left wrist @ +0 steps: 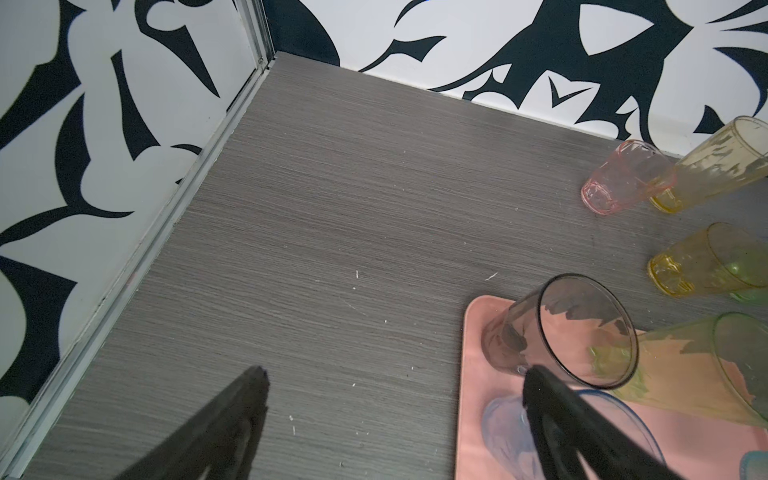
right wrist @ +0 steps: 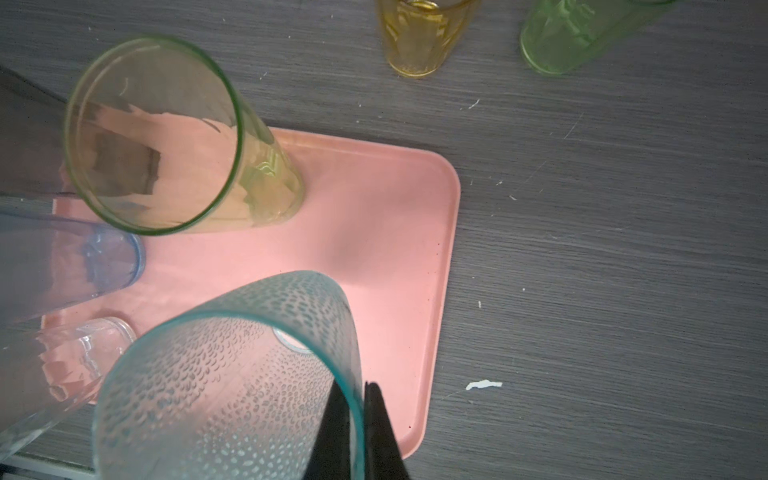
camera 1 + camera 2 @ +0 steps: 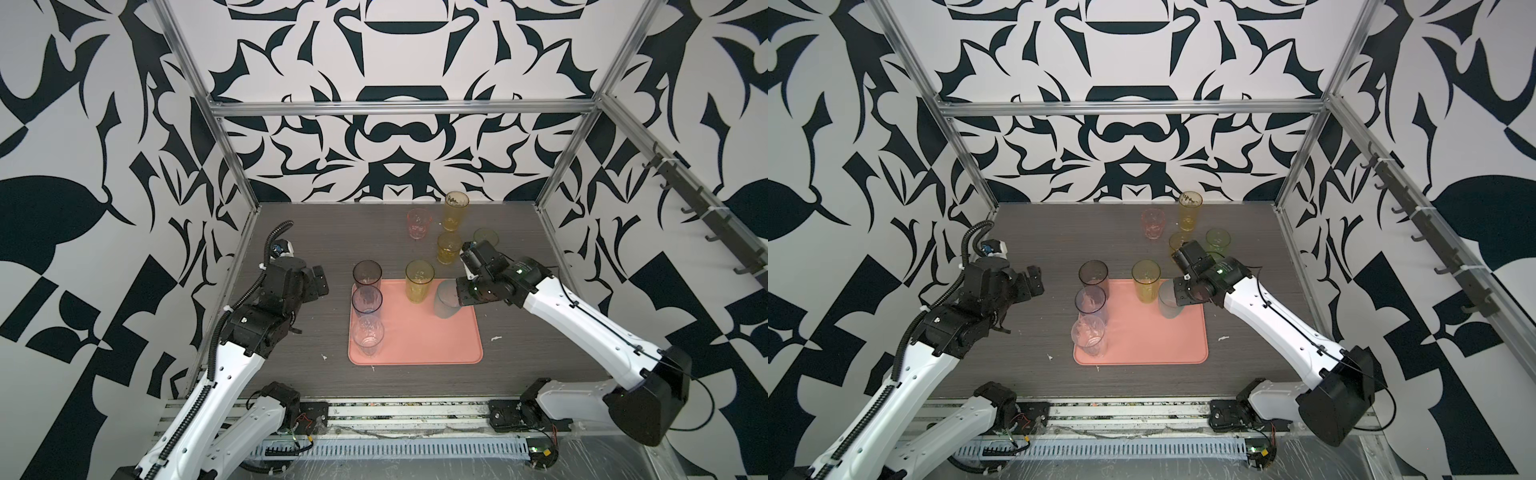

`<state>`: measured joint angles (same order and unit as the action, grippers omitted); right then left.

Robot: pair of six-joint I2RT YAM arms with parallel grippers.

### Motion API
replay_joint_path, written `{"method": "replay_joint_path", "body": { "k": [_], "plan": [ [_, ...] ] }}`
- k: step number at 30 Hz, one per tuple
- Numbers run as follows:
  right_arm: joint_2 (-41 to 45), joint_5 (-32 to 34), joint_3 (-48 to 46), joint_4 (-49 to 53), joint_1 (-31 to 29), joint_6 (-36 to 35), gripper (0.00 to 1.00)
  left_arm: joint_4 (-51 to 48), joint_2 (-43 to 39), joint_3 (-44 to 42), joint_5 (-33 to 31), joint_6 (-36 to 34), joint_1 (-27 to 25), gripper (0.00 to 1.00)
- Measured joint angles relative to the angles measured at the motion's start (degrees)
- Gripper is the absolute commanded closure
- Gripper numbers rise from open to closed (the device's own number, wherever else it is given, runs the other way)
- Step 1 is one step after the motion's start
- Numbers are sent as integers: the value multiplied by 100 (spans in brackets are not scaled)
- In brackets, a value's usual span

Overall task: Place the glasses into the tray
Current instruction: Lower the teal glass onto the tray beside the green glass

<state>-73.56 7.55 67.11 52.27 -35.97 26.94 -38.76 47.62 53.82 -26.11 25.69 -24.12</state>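
Remotely, I watch my right gripper (image 2: 356, 399) pinch the thin rim of a dimpled teal tumbler (image 2: 232, 374), one black finger inside the wall and one outside, jaws nearly together. Beneath the fingertips spreads the tray (image 2: 399, 249), smooth salmon-pink with rounded corners and a low lip; I cannot tell whether the tumbler's base touches it. Just ahead of that hand a tall yellow-green tumbler (image 2: 166, 137) stands on the tray. Across the tray from it stand a smoky grey tumbler (image 1: 561, 328), a blue tumbler (image 3: 367, 299) and a faceted clear tumbler (image 3: 368, 334) in a row. Off to the hand's side, on the grey woodgrain table (image 1: 332, 208), stand a pink tumbler (image 3: 419, 224), two amber ones and a green one. My left gripper (image 1: 397, 370) hangs with jaws wide apart and empty, the grey tumbler just beside one fingertip.
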Motion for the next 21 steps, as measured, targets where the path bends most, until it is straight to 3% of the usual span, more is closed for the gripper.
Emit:
{"method": "replay_joint_path", "body": {
  "k": [21],
  "plan": [
    [-479, 101, -304, -531, -706, 704, 100, 17, 2, -39, 46, 0, 0, 1]
  ]
}}
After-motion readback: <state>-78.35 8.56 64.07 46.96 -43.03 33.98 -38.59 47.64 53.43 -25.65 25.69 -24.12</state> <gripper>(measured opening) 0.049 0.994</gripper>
